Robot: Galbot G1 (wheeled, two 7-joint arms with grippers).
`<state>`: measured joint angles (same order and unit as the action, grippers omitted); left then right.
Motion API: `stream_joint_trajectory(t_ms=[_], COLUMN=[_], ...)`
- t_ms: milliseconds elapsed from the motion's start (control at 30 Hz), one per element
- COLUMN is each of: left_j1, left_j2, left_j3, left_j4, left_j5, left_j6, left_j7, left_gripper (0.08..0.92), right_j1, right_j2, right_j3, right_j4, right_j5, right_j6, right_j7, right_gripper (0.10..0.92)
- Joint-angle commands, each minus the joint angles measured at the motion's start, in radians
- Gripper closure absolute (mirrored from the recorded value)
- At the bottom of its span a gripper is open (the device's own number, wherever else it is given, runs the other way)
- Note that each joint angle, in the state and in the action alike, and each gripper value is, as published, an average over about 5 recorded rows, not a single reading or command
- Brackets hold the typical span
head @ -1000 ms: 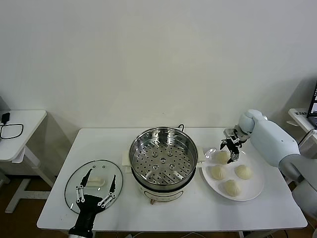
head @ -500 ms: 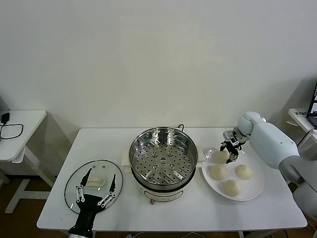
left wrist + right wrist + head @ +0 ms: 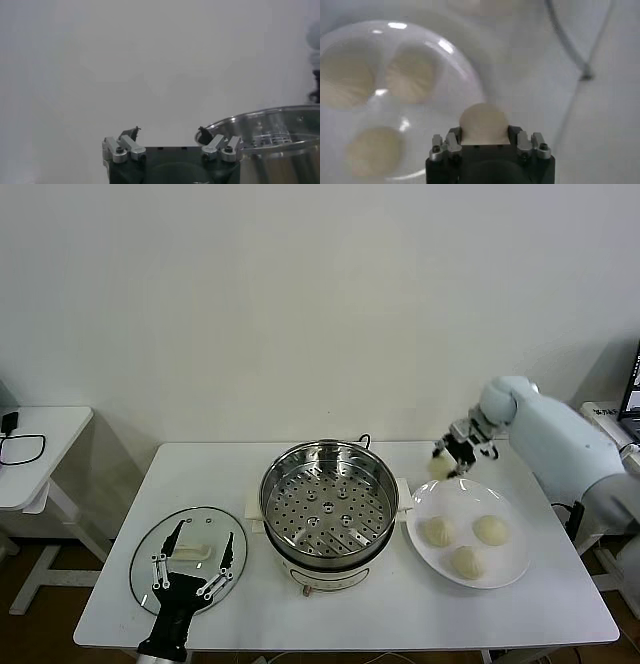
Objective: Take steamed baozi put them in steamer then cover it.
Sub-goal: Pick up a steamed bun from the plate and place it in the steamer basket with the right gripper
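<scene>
Where four buns sat on the white plate [image 3: 510,569] a moment ago, only three are now counted there; the fourth steamed baozi [image 3: 439,466] has been lifted off and is held above the tabletop [image 3: 400,624], just beyond the plate's far left edge. It is gripped by the right pincer [image 3: 446,458], whose fingers are closed against the bun's sides, as is confirmed in the right wrist view, where the bun [image 3: 483,123] is seen wedged between the pads with the plate [image 3: 465,82] and its three remaining buns below. The steamer [image 3: 330,506] is seen at the middle of the tabletop, its perforated tray bare, to the left of the carried bun and near it. From this it is judged that the first pick has succeeded and that a short carry leftward over the steel rim is called for next. The left pincer [image 3: 190,574] is held spread wide over the glass lid [image 3: 150,556] at the near left, gripping nothing; the lid has not yet been taken up.
</scene>
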<state>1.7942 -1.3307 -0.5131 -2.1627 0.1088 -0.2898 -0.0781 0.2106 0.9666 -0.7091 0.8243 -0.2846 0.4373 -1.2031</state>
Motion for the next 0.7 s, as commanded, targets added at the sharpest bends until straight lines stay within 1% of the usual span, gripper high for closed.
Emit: stream_joint_trajectory(t_ms=[33,167,400,533,700], left_j1=[0.005,0.006,0.011,0.01,0.009], left_j2=[-0.002,-0.005,-0.003,-0.003,-0.003], left_j3=[-0.001,0.001,-0.001,-0.001,-0.001], left_j4=[-0.01,-0.016,-0.024,-0.027,-0.032], left_j5=[-0.001,0.0,-0.001,-0.001,-0.003], left_j6=[-0.002,-0.002,-0.003,-0.003,-0.003], left_j7=[-0.002,-0.003,-0.006,-0.008,-0.01], left_gripper=[0.177,0.177,0.177,0.177,0.177], right_j1=[0.266,0.323,0.32,0.278,0.208], right_j2=[0.05,0.106,0.17,0.208,0.268], right_j3=[-0.172,-0.223,-0.264,-0.28,-0.278], right_j4=[0.166,0.25,0.365,0.367,0.315], right_j5=[0.152,0.19,0.177,0.13,0.049], right_j6=[0.235,0.277,0.297,0.301,0.304], right_j7=[-0.016,-0.034,-0.062,-0.063,-0.06], right_gripper=[0.421,0.418,0.418,0.42,0.423])
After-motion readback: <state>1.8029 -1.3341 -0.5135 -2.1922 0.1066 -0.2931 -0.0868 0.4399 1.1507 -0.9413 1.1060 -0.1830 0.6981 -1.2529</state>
